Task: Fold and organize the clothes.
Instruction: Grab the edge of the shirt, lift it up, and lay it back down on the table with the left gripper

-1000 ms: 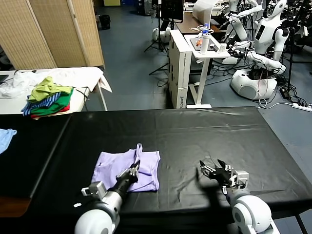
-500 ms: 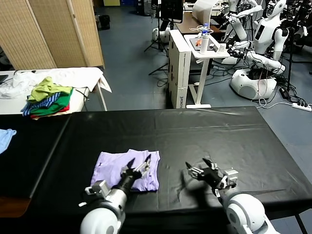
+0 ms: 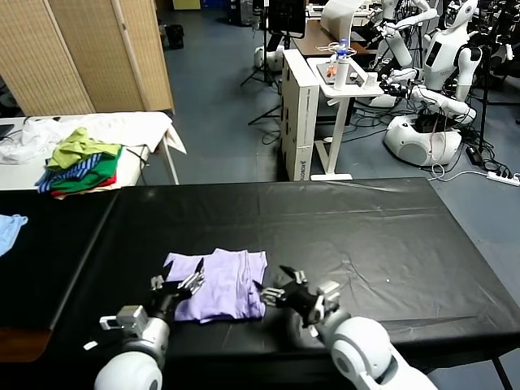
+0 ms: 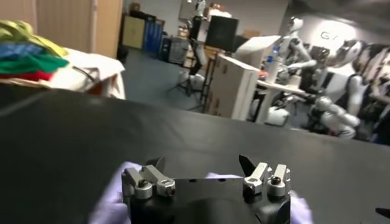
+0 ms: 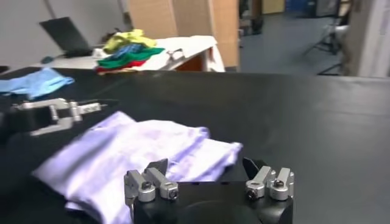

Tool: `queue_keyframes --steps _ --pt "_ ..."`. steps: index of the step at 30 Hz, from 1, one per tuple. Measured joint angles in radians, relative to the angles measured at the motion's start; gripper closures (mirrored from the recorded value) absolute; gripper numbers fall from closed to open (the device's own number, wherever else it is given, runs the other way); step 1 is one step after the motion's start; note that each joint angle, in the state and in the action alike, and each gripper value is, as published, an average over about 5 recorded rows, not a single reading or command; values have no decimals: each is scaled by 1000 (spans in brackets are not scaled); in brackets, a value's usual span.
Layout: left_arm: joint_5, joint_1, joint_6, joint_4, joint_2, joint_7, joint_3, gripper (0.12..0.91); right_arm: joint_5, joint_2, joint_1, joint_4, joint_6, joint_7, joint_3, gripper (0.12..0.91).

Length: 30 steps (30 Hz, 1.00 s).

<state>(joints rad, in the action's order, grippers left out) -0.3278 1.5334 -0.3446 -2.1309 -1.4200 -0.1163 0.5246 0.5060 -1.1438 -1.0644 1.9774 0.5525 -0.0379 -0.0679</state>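
Change since a second ago: both my arms have swung left; the right gripper (image 3: pixel 283 290), which was well out on the bare cloth, now sits just beside the shirt's near right corner, and the left gripper (image 3: pixel 173 286) has slid from the shirt's middle to its near left edge. The stray flap that stood up at the shirt's far edge is gone.
T-shirt: the lavender T-shirt (image 3: pixel 218 283) lies folded into a rough rectangle on the black table (image 3: pixel 357 219), near my front edge and left of centre, with soft ridges along its right side.
Left fingers: released and spread wide, holding nothing, as my left wrist view confirms (image 4: pixel 204 172), with lavender cloth showing beneath them.
Right fingers: apart and empty in my right wrist view (image 5: pixel 207 172), pointing at the folded edge; they look to be on the move, so I won't call them settled.
Step in hand: I judge this to be lining up at the two near corners for another fold or a tidy-up.
Next move calls for: lowering both sets of tips to the table and pinching all the layers together, so the thin cloth doesn't slide apart.
Elsewhere: the coloured garment pile (image 3: pixel 80 160) sits on the far side table.
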Motion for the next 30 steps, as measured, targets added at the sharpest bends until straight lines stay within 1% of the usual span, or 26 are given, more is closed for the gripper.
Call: queue_keyframes --steps 2,3,5,6,7,9,10,13,14,16,18,22,23,26,27,29,30 --pt "1 5 1 -1 -5 -2 4 123 -9 -4 2 -10 0 -3 -8 441" --pt "1 8 1 -2 -7 -3 7 123 -15 -5 2 -15 1 -7 -10 514" --pt "2 13 3 -4 -9 -4 12 123 -28 -6 -2 -22 3 -15 -11 628" --pt "2 15 4 -5 -11 -4 16 123 -35 -6 -4 -25 4 -18 -10 703" --pt "3 16 6 -5 -11 -4 19 123 -41 -5 -8 -27 5 -21 -8 759" --pt "5 18 10 -3 -12 -4 26 123 -50 -5 -18 -27 4 -24 -1 847" --pt "6 18 13 -1 -13 -5 30 123 -52 -6 -23 -26 3 -25 4 872" --pt "9 19 24 8 -13 -4 42 123 -52 -12 -40 -17 -9 -24 17 884" --pt "10 20 28 12 -13 -3 46 123 -52 -14 -45 -12 -13 -22 21 876" --pt "11 20 37 20 -12 2 53 123 -51 -18 -55 -3 -21 -19 30 822" --pt "10 19 46 29 -12 11 60 123 -51 -19 -65 6 -26 -15 39 729" --pt "5 16 71 51 -17 35 74 123 -42 -16 -92 31 -31 -7 74 502" --pt "2 15 79 59 -19 40 79 123 -37 -13 -101 40 -32 -6 88 426" --pt "-16 13 97 82 -25 53 92 123 -20 -3 -128 67 -32 -8 137 248" --pt "-26 12 100 89 -26 56 97 123 -16 0 -138 76 -32 -9 155 203" --pt "-52 12 105 102 -28 64 106 123 -10 7 -156 94 -32 -11 189 143" --pt "-66 13 108 109 -29 68 111 123 -9 10 -165 103 -32 -12 204 130"
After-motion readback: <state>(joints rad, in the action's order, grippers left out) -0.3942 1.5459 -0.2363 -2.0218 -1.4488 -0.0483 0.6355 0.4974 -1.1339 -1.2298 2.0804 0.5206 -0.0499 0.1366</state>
